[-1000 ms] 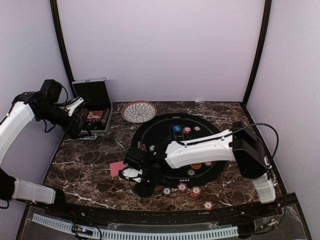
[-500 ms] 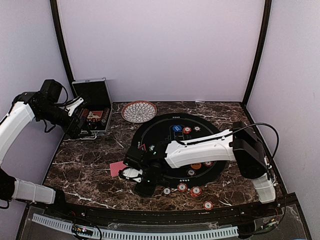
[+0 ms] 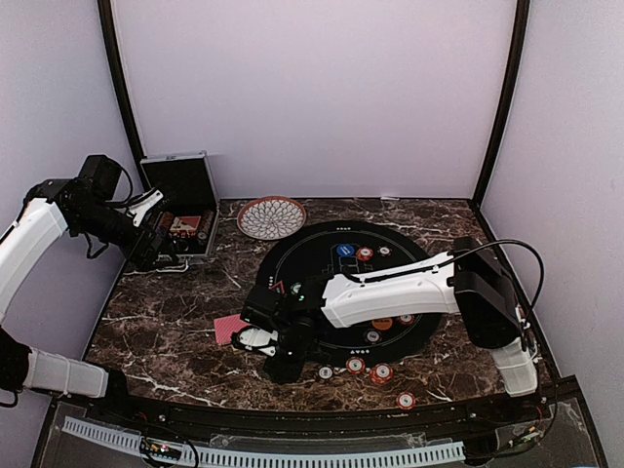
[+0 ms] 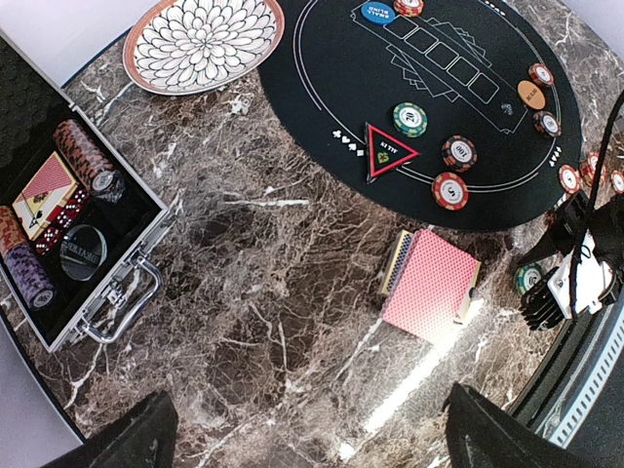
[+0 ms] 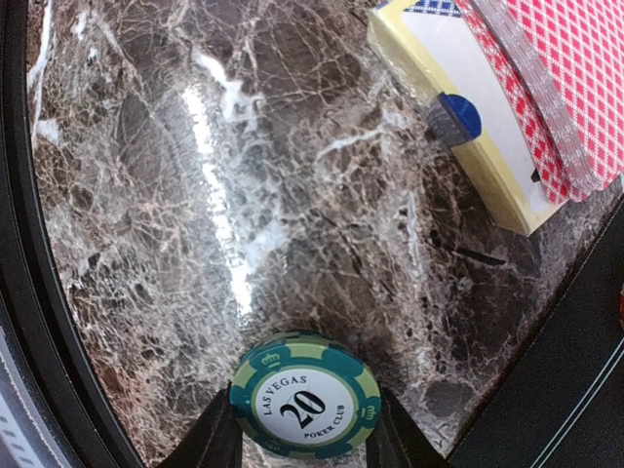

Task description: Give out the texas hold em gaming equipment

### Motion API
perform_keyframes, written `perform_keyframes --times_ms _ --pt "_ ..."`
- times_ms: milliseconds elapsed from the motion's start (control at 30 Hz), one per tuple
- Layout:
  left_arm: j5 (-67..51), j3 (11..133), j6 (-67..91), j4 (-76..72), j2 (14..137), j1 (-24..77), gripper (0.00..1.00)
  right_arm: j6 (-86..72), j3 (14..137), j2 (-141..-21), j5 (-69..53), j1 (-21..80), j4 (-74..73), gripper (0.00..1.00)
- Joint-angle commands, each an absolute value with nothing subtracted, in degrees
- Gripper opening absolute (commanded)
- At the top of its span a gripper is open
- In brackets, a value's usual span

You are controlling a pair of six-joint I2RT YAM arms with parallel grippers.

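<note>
A green poker chip marked 20 lies on the marble near the front edge, and my right gripper is shut on it, with both fingers pressed against its rim. The right gripper sits just left of the black felt mat. The red-backed card deck lies beside it on its box. On the mat are a red triangle marker, chips, a blue button and an orange button. My left gripper hangs open over bare marble near the case.
An open silver-edged case with chip rolls and cards stands at the back left. A patterned bowl sits behind the mat. Several loose chips lie along the mat's front edge, one more chip near the table rim.
The right gripper's jaws have narrowed onto the green chip. The left arm has not moved.
</note>
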State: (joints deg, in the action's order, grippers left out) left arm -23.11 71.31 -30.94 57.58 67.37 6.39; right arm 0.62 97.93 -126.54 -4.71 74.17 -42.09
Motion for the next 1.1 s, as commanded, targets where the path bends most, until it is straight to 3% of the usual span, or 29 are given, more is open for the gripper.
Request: perform_keyframes --times_ms 0,200,600,1067 --pt "-23.53 72.69 -31.82 59.77 66.2 6.68 0.99 0.97 99.43 -124.78 -4.12 74.71 -42.43 0.26" --pt "-23.64 72.6 -31.82 59.7 66.18 6.61 0.99 0.88 99.2 -123.35 -2.9 74.66 -42.38 0.16" --pt "-23.6 73.26 -31.99 59.85 66.86 6.7 0.99 0.42 97.53 -119.86 0.99 73.27 -41.55 0.14" --pt "-23.57 73.09 -32.26 59.66 67.4 6.68 0.99 -3.55 94.09 -113.28 4.29 59.51 -40.57 0.12"
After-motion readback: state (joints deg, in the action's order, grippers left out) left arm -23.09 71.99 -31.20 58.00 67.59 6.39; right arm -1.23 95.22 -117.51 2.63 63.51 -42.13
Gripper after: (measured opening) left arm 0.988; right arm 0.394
